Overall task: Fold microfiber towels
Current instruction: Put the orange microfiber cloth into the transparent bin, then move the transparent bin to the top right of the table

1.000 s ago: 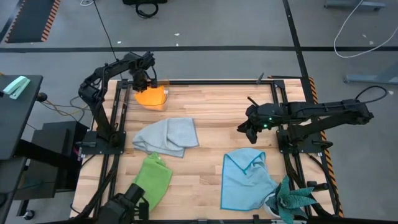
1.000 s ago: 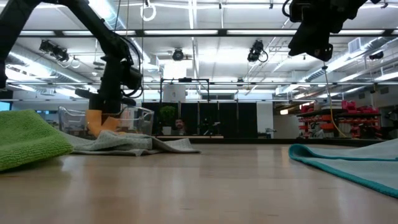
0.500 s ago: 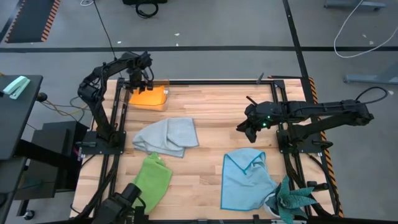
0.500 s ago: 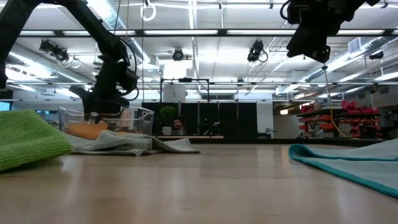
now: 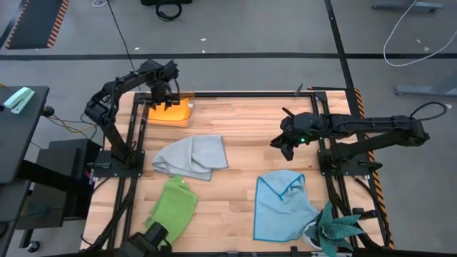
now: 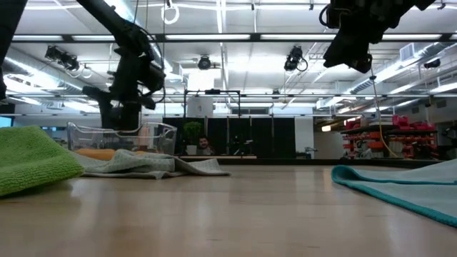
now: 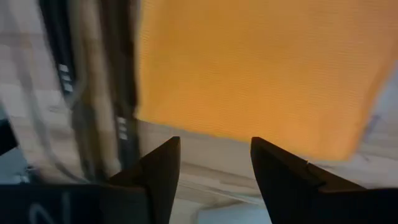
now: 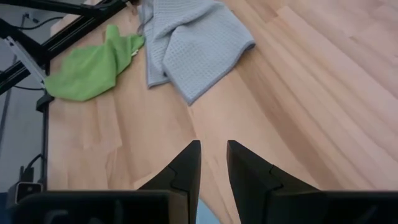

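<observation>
The left gripper [image 5: 166,95] is held just above the clear plastic box [image 5: 187,108] at the far left corner of the wooden slatted table [image 5: 243,135]; its two dark fingers [image 7: 160,174] are spread apart and nothing is held between them. The flat orange-yellow microfiber towel [image 5: 170,111] is seen lying inside the box, directly below that gripper.

The right gripper [image 5: 280,146] is held high over the right half of the table, clear of every cloth. Its fingers [image 8: 186,167] are parted by a narrow gap, and nothing is gripped in them.

The soft grey microfiber towel [image 5: 192,156] is spread, loosely rumpled, at the middle left of the table. Nearer the front left edge, the lime green microfiber towel [image 5: 175,205] is laid in a long bunched shape. The light blue microfiber towel [image 5: 281,207] is placed at the front right, partly folded over itself, with the teal spiky-leaved plant [image 5: 340,230] just beside its near right corner.
</observation>
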Available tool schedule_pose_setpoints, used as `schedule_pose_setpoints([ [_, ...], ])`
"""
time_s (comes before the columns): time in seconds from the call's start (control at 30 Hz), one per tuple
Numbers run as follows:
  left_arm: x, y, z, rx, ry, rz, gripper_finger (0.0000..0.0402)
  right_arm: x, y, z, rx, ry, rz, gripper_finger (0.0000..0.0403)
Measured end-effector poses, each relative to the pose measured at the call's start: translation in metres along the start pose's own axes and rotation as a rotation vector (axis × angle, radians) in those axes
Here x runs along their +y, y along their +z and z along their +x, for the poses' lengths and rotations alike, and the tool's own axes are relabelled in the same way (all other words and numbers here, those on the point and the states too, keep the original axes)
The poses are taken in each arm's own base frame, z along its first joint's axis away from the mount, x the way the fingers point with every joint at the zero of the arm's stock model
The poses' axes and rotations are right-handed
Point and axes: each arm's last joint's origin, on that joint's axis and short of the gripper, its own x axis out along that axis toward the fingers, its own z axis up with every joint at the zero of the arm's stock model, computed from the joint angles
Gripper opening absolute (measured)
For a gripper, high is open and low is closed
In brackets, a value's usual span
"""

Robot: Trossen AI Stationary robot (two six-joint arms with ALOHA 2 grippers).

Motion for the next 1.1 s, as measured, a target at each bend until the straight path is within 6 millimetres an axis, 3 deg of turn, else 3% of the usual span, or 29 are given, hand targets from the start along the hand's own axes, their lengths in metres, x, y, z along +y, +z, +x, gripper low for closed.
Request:
schedule_pose_setpoints([
  [0.27,-0.057,-0.014,-0.009,-0.188,-0.23,0.094,0.0143,-0.003,0.005,0.0,-0.031,0.002,-0.034,0.008],
  [0.4,-0.072,-0.01,-0.008,-0.262,-0.308,0.071,0.0101,-0.003,0.005,0.0,-0.022,0.034,-0.029,0.0068],
  [0.7,-0.105,-0.007,0.007,-0.247,-0.451,0.127,0.0009,-0.003,0.005,0.0,-0.017,0.043,-0.026,0.005],
  [1.1,-0.158,-0.025,-0.004,-0.368,-0.748,0.146,0.0019,-0.002,0.006,0.0,-0.026,0.046,-0.045,0.005],
])
